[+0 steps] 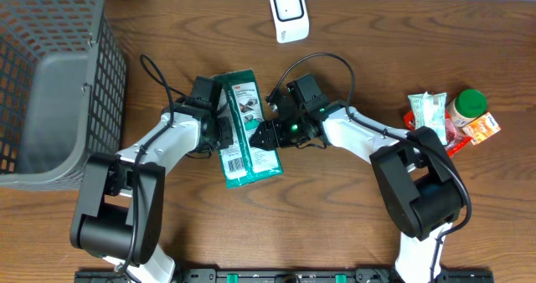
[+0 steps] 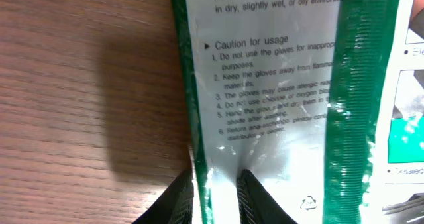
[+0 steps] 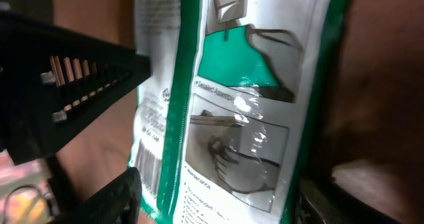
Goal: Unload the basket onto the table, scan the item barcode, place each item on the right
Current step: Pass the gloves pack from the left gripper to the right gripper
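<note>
The item, a flat green and white glove packet (image 1: 244,124), lies on the table's middle, its barcode (image 1: 233,162) near the front end. My left gripper (image 1: 219,134) is part open at the packet's left edge. In the left wrist view both fingertips (image 2: 246,196) stand apart over the green-edged film (image 2: 278,85). From the right, my right gripper (image 1: 266,137) straddles the packet, open. In the right wrist view its fingers (image 3: 122,194) stand at either side of the packet (image 3: 245,98), with the barcode (image 3: 149,161) beside the left finger.
A white scanner (image 1: 289,13) stands at the table's back edge. A grey wire basket (image 1: 50,82) fills the left side. Several small grocery items (image 1: 452,115) lie at the right. The left arm's black body (image 3: 66,91) shows in the right wrist view.
</note>
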Available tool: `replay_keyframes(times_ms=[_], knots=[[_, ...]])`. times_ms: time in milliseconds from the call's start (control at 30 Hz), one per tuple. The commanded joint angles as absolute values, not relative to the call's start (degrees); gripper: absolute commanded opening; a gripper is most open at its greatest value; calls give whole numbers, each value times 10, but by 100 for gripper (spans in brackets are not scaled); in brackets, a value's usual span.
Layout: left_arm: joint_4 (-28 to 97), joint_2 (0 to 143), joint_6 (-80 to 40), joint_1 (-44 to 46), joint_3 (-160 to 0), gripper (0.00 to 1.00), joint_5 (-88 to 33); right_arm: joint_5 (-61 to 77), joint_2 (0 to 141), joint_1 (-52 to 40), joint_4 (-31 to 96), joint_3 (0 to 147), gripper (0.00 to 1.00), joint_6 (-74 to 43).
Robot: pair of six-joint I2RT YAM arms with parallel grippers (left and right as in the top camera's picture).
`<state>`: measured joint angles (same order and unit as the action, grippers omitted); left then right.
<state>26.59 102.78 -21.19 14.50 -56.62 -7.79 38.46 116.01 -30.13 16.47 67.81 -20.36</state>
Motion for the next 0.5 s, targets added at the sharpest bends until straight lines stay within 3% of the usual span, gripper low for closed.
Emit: replay_keyframes(times_ms=[0,300,467], knots=[[286,1073,-228,164,-542,25,-101,439,1189,-304,170,673,66,-221],[289,1073,-230,209,-542,25,-101,518,1189,-302,128,673,55,-183],[289,1073,-230,220,-542,25,-100,510,1189,-300,128,673,32,-167]])
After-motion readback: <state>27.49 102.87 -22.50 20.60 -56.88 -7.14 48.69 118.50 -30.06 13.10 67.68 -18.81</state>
